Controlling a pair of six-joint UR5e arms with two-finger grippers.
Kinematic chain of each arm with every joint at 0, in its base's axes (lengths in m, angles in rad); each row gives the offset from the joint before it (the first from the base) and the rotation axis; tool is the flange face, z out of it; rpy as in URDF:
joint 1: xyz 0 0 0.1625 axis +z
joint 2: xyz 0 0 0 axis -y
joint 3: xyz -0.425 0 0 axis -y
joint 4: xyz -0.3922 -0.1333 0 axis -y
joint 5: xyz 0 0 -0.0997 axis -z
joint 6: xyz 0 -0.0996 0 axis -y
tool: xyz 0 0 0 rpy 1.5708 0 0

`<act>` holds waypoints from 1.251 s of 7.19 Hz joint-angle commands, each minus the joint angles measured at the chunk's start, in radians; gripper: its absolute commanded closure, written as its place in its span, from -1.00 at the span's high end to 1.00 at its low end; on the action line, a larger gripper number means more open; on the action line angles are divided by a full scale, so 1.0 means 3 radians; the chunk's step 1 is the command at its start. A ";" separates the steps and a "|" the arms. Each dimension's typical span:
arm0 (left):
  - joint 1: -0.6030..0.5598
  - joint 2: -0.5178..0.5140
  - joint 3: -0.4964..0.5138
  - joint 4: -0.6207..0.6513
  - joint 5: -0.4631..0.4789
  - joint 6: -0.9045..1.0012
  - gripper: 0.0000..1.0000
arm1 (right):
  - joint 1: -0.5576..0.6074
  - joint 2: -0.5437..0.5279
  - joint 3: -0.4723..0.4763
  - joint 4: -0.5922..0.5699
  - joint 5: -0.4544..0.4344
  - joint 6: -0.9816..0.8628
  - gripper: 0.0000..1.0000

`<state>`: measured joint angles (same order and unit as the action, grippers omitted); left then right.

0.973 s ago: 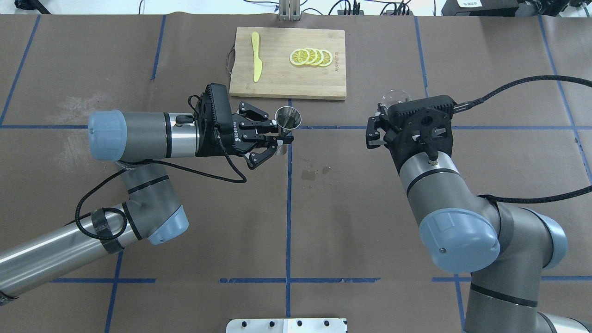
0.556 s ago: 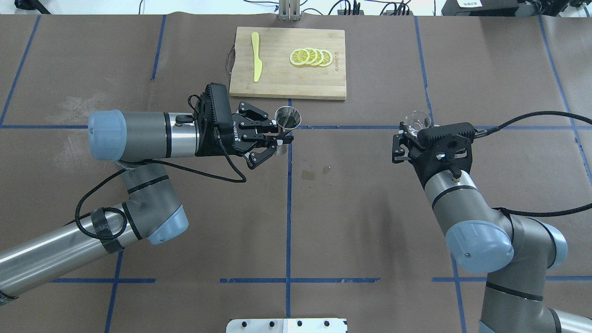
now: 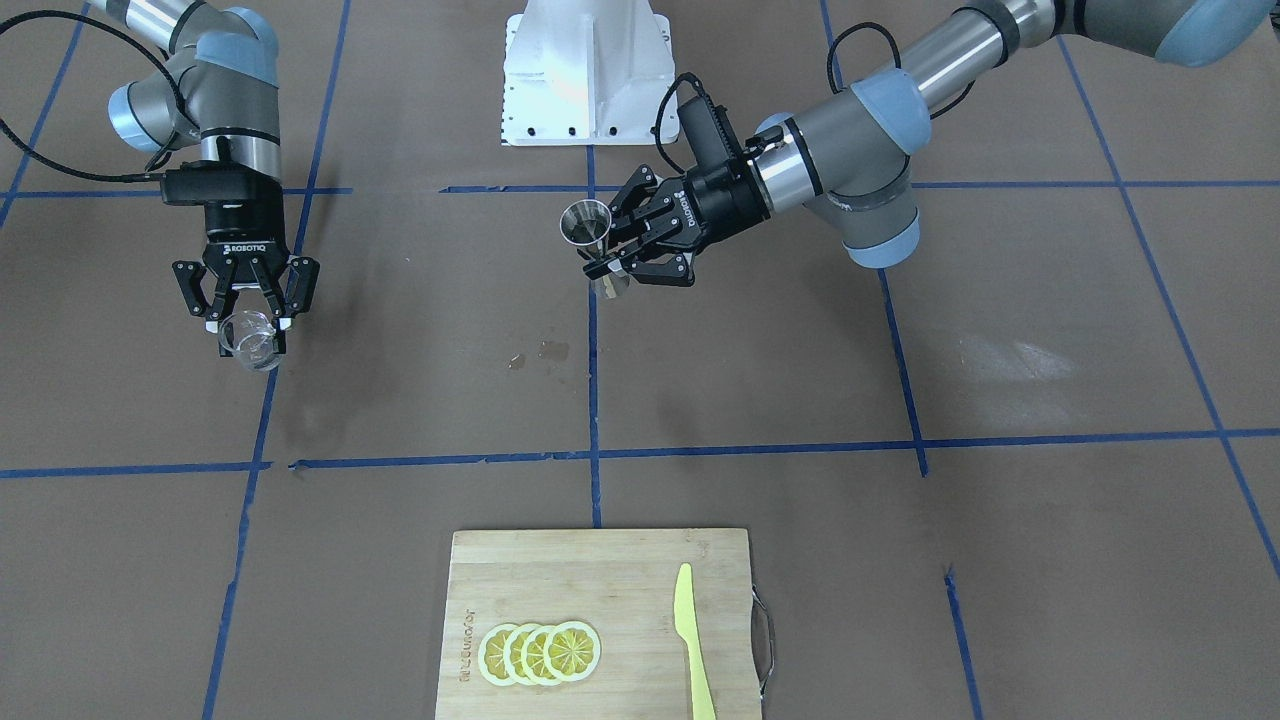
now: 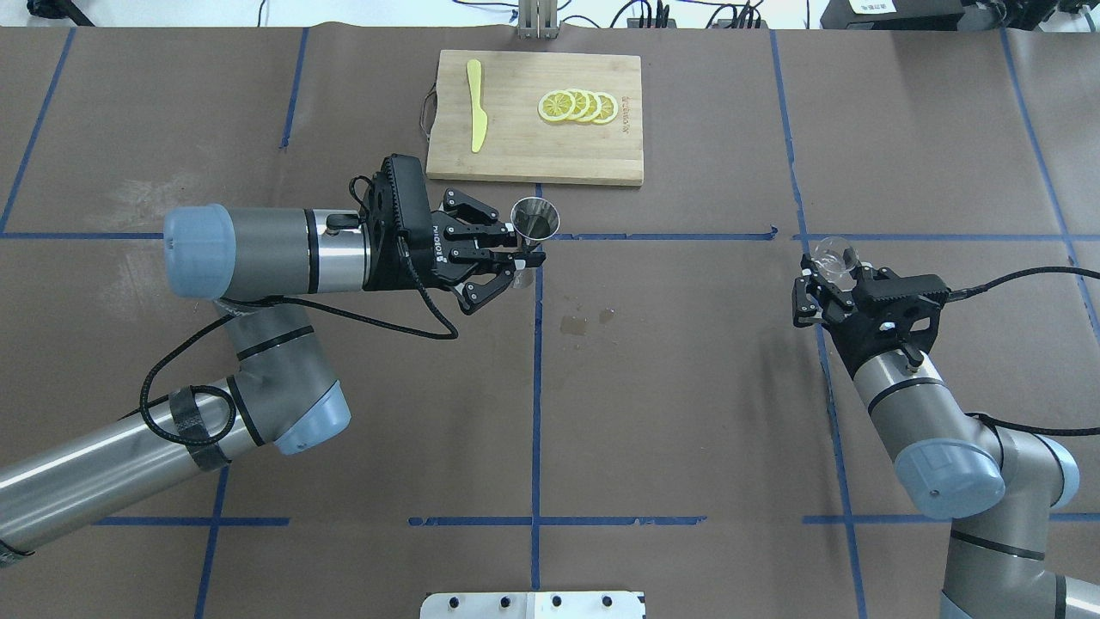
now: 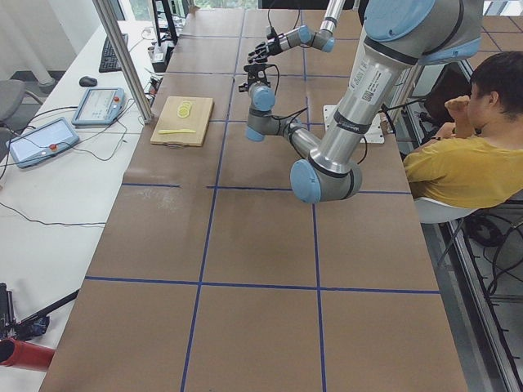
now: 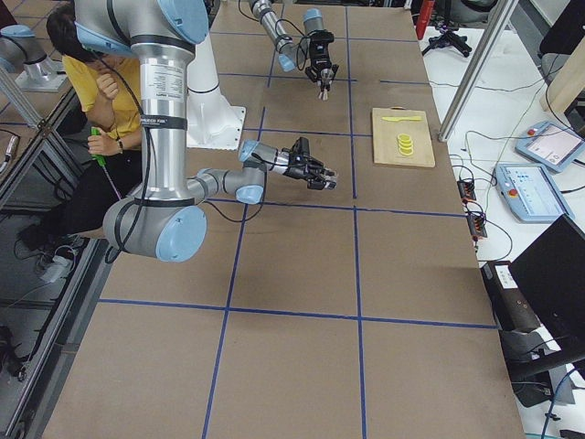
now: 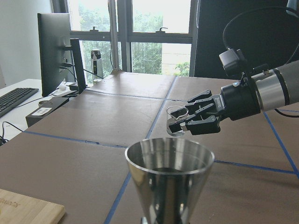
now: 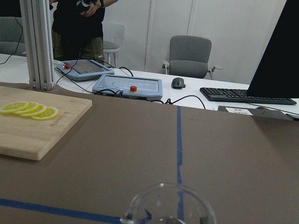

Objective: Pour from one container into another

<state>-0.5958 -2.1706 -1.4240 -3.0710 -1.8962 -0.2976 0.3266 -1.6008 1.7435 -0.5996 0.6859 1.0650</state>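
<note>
Robotics lab: blue-taped table (image 4: 687, 387), teach pendant (image 8: 128, 87), monitor (image 7: 53, 51).

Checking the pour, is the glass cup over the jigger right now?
No, the glass cup in the right gripper is far to one side of the jigger.

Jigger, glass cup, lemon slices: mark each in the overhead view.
steel jigger (image 4: 534, 217): overhead view, inside upper cone
glass cup (image 4: 831, 253): overhead view, its rim
lemon slices (image 4: 577, 106): overhead view, a middle slice
</note>
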 commanded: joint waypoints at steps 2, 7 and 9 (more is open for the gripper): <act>0.0002 0.0000 0.0002 0.0000 0.0001 0.0000 -1.00 | -0.0168 -0.0165 -0.0121 0.0076 -0.0159 0.0285 -1.00; -0.0003 0.0000 0.0002 0.0000 0.0001 0.0000 -1.00 | -0.0368 -0.0222 -0.0289 0.0076 -0.0368 0.0596 -0.94; 0.0002 0.0000 0.0007 0.0005 0.0001 0.0000 -1.00 | -0.0424 -0.0217 -0.0330 0.0076 -0.0450 0.0698 -0.94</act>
<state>-0.5965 -2.1706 -1.4230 -3.0705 -1.8960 -0.2976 0.2116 -1.6667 1.6525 -0.5768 0.5685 1.2537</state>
